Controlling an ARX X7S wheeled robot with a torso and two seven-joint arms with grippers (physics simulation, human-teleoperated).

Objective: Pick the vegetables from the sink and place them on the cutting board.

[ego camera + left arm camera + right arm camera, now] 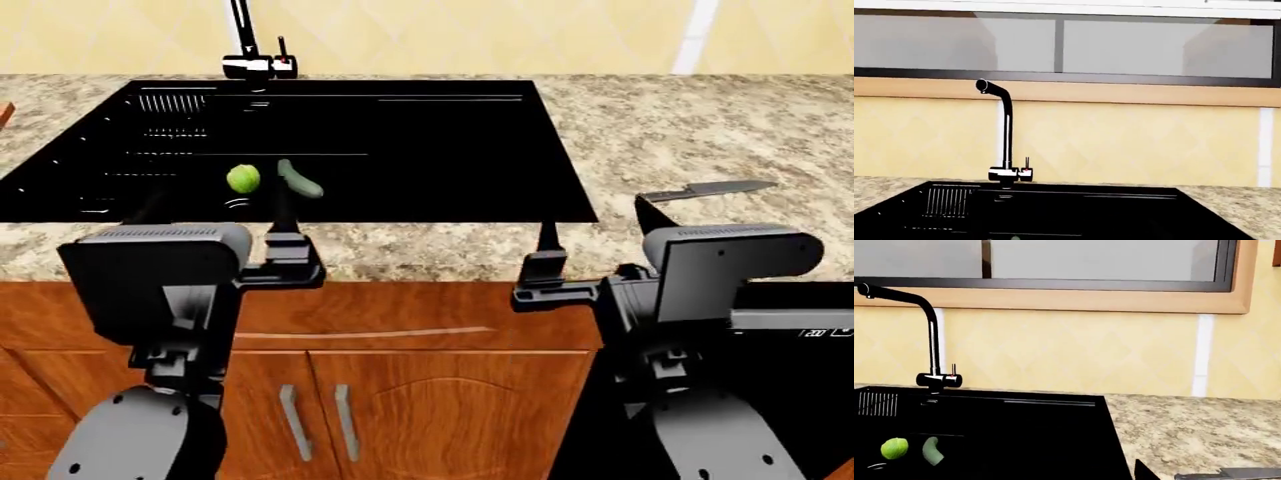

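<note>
The light-green cabbage ball [243,179] and the dark-green cucumber [300,180] lie side by side on the floor of the black sink [441,150], near its front left. Both also show in the right wrist view, cabbage [894,448] and cucumber [932,450]. My left gripper [214,208] is open and empty, held over the sink's front edge just in front of the vegetables. My right gripper [598,228] is open and empty at the counter's front edge, right of the sink. The cutting board is out of view, except perhaps a reddish-brown corner [4,112] at the far left.
A black-and-chrome faucet [247,45] stands behind the sink, with a ribbed drainer [171,102] beside it. A black knife [707,189] lies on the speckled granite counter [667,120] right of the sink. Wooden cabinet doors [400,400] are below. A window [1067,45] is above the yellow wall.
</note>
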